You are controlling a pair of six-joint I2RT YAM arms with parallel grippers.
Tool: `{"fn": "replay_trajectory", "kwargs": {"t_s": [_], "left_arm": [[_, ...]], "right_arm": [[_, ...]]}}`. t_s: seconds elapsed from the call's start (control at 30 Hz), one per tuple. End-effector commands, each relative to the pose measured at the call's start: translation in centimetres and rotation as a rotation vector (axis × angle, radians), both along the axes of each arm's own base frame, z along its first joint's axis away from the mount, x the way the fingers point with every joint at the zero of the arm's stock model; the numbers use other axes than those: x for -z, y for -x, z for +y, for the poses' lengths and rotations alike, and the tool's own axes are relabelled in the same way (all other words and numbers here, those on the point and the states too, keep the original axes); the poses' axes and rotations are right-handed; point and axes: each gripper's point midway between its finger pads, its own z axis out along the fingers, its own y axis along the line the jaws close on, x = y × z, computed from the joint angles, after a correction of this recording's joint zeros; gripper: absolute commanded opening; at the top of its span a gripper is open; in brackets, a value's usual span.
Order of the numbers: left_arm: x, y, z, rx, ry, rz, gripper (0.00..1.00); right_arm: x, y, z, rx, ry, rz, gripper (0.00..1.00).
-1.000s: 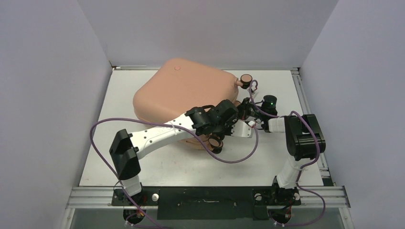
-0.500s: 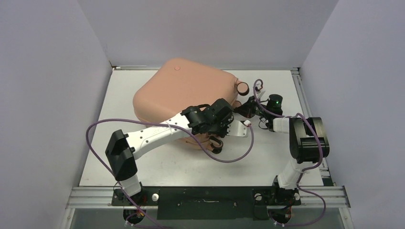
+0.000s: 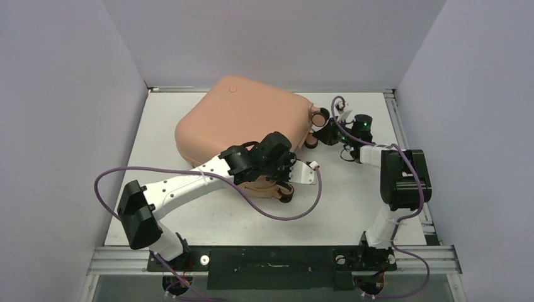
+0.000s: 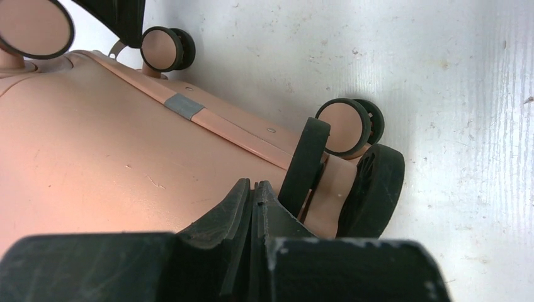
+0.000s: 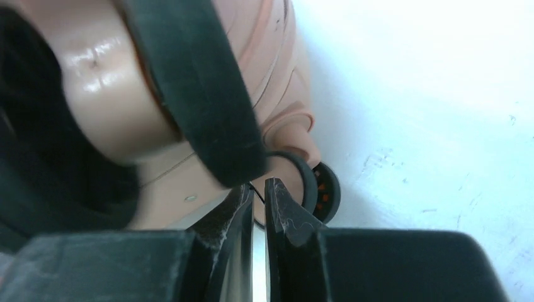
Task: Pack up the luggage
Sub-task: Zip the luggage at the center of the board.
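1. While the luggage (image 3: 233, 116) lies closed on its side at the far middle of the table (image 3: 208, 214), with its wheels facing the right edge, we judge that both arms are working at the wheel end.
2. The left gripper (image 4: 254, 192) has its fingers nearly shut, most likely with something thin between them. The tips rest against the pink shell just beside the near caster wheel (image 4: 345, 126).
3. The right gripper (image 5: 259, 189) sits at the far caster wheel (image 3: 319, 116) with its fingers all but shut. A thin dark sliver shows in the slit, and we cannot tell whether it is held or merely behind.
4. We see a risk of slipping, because closed tips pushing on a rounded, glossy shell could skate off onto a wheel.
5. If both arms push unevenly, the case could pivot or slide toward the far-left corner.
6. The purple cable (image 3: 271, 211) loops close to the near wheel and could snag there.
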Motion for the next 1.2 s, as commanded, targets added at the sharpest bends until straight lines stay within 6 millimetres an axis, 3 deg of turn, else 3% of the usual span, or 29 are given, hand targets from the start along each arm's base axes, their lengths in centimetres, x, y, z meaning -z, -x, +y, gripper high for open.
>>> {"fn": "replay_trajectory", "kwargs": {"t_s": [0.0, 0.33, 0.47, 0.57, 0.7, 0.8, 0.87, 0.9, 0.97, 1.03, 1.17], "left_arm": [[8.4, 9.1, 10.9, -0.007, -0.462, 0.438, 0.0], [7.7, 8.8, 12.5, -0.037, -0.427, 0.444, 0.0], [7.4, 8.8, 12.7, -0.04, -0.415, 0.448, 0.0], [7.0, 9.0, 12.7, -0.027, -0.407, 0.456, 0.0], [6.2, 9.5, 12.3, -0.006, -0.374, 0.484, 0.0], [5.1, 8.1, 11.8, -0.058, -0.312, 0.451, 0.0], [3.8, 6.7, 11.8, -0.096, -0.258, 0.427, 0.19], [2.9, 6.0, 11.8, -0.113, -0.227, 0.412, 0.31], [0.1, 4.6, 11.8, -0.138, -0.137, 0.37, 0.55], [-2.4, 3.3, 11.9, -0.162, -0.047, 0.327, 0.75], [-7.9, 0.1, 12.3, -0.27, 0.181, 0.238, 0.93]], "right_arm": [[-2.9, -7.4, -4.3, 0.28, 0.167, -0.192, 0.05], [-3.4, -13.0, -4.5, 0.406, 0.23, -0.162, 0.05], [-5.3, -14.2, -5.3, 0.464, 0.241, -0.226, 0.05], [-4.5, -14.7, -2.7, 0.346, 0.194, -0.189, 0.05], [-2.0, -14.8, 0.5, 0.231, 0.182, -0.11, 0.05], [-1.3, -14.2, 1.1, 0.202, 0.138, -0.088, 0.05], [-0.9, -13.0, 1.4, 0.172, 0.115, -0.071, 0.1], [-0.2, -12.1, 1.6, 0.155, 0.111, -0.046, 0.18], [0.8, -10.0, 2.5, 0.104, 0.103, -0.004, 0.3], [1.4, -7.8, 3.8, 0.041, 0.086, 0.022, 0.36], [2.0, -3.8, 5.9, -0.034, -0.013, 0.086, 0.36]]}}
